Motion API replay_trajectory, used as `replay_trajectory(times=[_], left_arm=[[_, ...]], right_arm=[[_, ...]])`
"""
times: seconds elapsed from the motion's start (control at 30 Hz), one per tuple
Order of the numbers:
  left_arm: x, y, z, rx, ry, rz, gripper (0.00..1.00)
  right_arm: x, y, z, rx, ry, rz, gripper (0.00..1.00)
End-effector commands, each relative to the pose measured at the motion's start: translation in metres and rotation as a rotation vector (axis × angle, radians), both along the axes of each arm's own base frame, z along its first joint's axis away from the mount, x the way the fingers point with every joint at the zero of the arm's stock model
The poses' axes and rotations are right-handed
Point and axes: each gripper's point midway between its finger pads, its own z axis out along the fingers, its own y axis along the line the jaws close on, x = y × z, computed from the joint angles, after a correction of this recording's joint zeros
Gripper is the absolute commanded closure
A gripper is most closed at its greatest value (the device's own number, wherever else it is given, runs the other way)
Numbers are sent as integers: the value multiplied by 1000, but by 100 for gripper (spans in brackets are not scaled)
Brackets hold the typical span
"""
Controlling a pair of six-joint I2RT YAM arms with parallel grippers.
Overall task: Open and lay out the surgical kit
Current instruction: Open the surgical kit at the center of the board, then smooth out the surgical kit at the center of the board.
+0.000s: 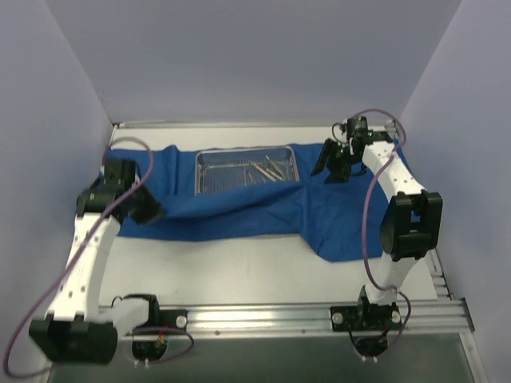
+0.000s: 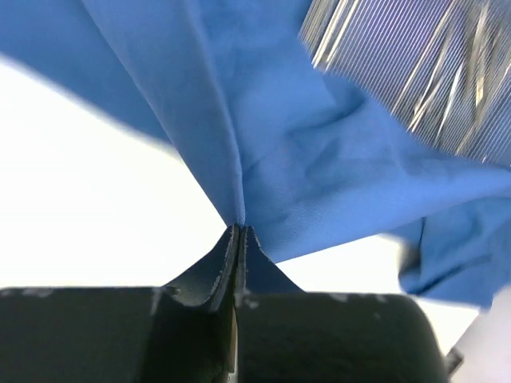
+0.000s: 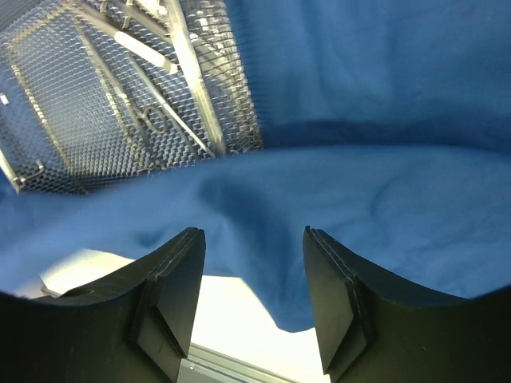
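**Left tool pinching the wrap, right tool hanging open above it**

The blue cloth wrap (image 1: 239, 211) is lying spread across the back half of the white bench (image 1: 239, 271). It is rumpled, and a flap on the right is reaching toward the near side. The wire-mesh tray (image 1: 246, 171) is sitting on the cloth near its back edge, roughly in the middle. The tray is open at the back, but a fold of cloth is hanging over its near rim and hiding its near part. Slim steel instruments (image 1: 263, 169) are lying inside the tray, bunched toward its right half; how many there are is too hard to tell.

The left tool (image 2: 238, 239) is gripping the wrap at its left edge. Its jaws are pressing together on a pinch of fabric, which is fanning out from them in tight folds. The right tool (image 3: 254, 239) is hanging over the cloth just right of the tray, its jaws standing apart with nothing between them. Whether its fingertips (image 3: 180, 271) are touching the fabric I cannot tell.
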Motion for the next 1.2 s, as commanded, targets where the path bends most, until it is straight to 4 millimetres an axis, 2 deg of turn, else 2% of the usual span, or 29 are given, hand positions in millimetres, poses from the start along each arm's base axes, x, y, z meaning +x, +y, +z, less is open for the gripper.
replay_trajectory(times=[0.0,0.03,0.1,0.13,0.2,0.23,0.33,0.37,0.43,0.5,0.57,0.6,0.63,0.7,0.73,0.77,0.8,0.83,0.87,0.9,0.93,0.97,1.0,1.03,1.1,1.13,1.17], left_arm=[[-72,-10,-23,-92,141,-3,98],[-90,-9,-15,-100,104,3,98],[-122,-7,-24,-111,164,35,98],[-133,-7,-20,-119,137,38,97],[-147,-7,-19,-124,147,49,82],[-148,-7,-14,-128,123,48,72],[-142,-7,6,-124,32,25,59],[-139,-4,12,-107,2,14,47],[-118,-3,33,-87,-96,-6,37],[-90,-1,47,-62,-175,-22,34],[-60,0,45,-50,-147,-20,36],[-42,1,49,-40,-169,-14,43],[-21,0,39,-35,-121,-12,48],[17,1,56,-20,-195,-24,59],[37,3,45,-6,-159,-23,68],[54,7,58,10,-196,-18,74],[70,9,62,19,-218,-21,78],[89,9,50,20,-183,-36,82],[101,12,48,42,-181,-29,84],[115,16,56,54,-205,-14,84],[131,18,35,49,-148,-16,88],[139,20,26,46,-123,-16,92],[145,35,29,50,-102,27,96],[155,38,-1,52,-11,41,98],[156,48,-26,71,96,68,98],[165,53,-48,79,153,79,98],[167,55,-60,79,190,87,98]], right_arm=[[7,-3,-8,-18,27,-19,48],[7,-2,-12,-17,37,-20,49],[5,0,-20,-16,57,-19,49],[4,2,-21,-20,61,-13,49],[4,2,-23,-28,64,-10,49],[4,1,-23,-32,66,-8,49],[7,2,-24,-35,69,-5,47],[8,2,-24,-35,69,-5,46],[15,1,-19,-39,53,-11,45],[22,-1,-15,-56,31,-20,43],[31,-8,-10,-85,11,-41,42],[35,-13,-14,-95,14,-52,42],[39,-17,-14,-102,10,-60,43],[52,-25,-17,-114,-3,-81,45],[57,-33,-18,-125,-9,-94,48],[67,-37,-14,-136,-34,-106,50],[72,-40,-20,-145,-34,-115,52],[77,-43,-21,-141,-44,-127,60],[86,-43,-21,-134,-78,-132,65],[91,-42,-26,-132,-80,-134,73],[94,-41,-29,-128,-82,-137,88],[98,-41,-32,-123,-83,-143,94],[104,-41,-39,-122,-75,-146,98],[107,-39,-41,-113,-71,-141,100],[113,-37,-51,-98,-57,-129,100],[118,-36,-49,-90,-71,-125,100],[120,-35,-51,-88,-73,-120,100]])
